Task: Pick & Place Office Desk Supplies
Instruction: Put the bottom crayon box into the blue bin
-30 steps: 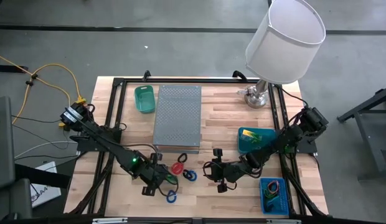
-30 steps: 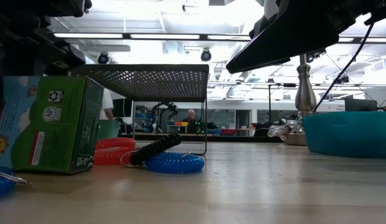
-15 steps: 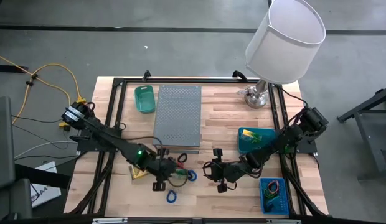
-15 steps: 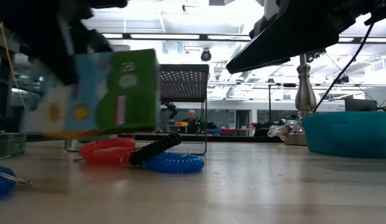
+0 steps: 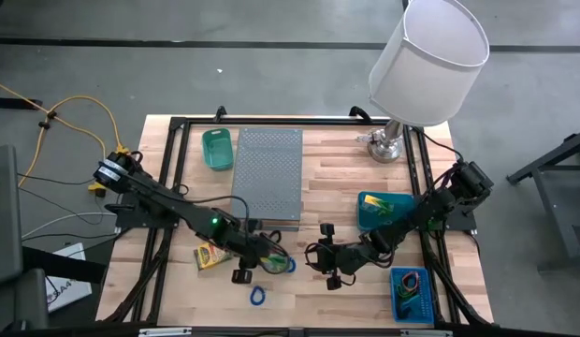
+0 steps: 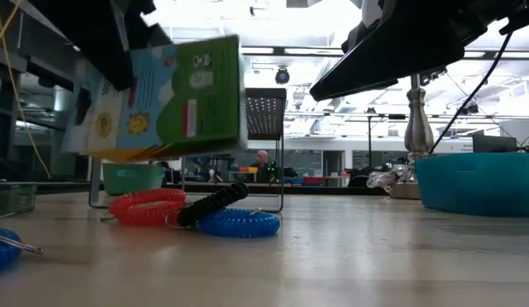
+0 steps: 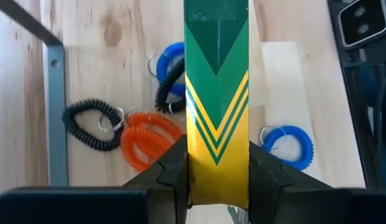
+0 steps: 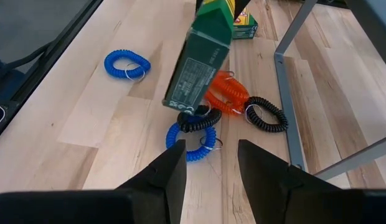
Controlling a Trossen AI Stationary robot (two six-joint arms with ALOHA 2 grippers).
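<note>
My left gripper (image 7: 216, 177) is shut on a green and yellow printed box (image 7: 216, 93) and holds it in the air above a cluster of coil loops. The low view shows the box (image 6: 162, 98) hanging tilted over the red (image 6: 145, 205), black (image 6: 213, 205) and blue (image 6: 239, 223) coils. Another blue coil (image 5: 257, 296) lies nearer the front edge. A second yellow-green packet (image 5: 210, 255) lies flat on the table to the left. My right gripper (image 8: 208, 165) stands open just right of the coils, with nothing between its fingers. My left gripper pinches the box between its two fingers at its yellow end (image 7: 216, 183), one finger (image 7: 174, 171) on each broad face. The fingers come slanting down from the table's left. The box is lifted clear of the table and sticks out tilted beyond the fingers.
A grey perforated metal shelf (image 5: 267, 173) stands at the middle back, a small green bin (image 5: 217, 148) to its left. A teal bin (image 5: 379, 211) and a blue tray (image 5: 412, 292) sit on the right. A lamp (image 5: 426, 56) stands at the back right.
My left gripper has lifted the box, which stood on the table, and carried it up and toward the table's right, over the coils. The box now hangs tilted and clear of the table. The second packet on the left has come into view.
</note>
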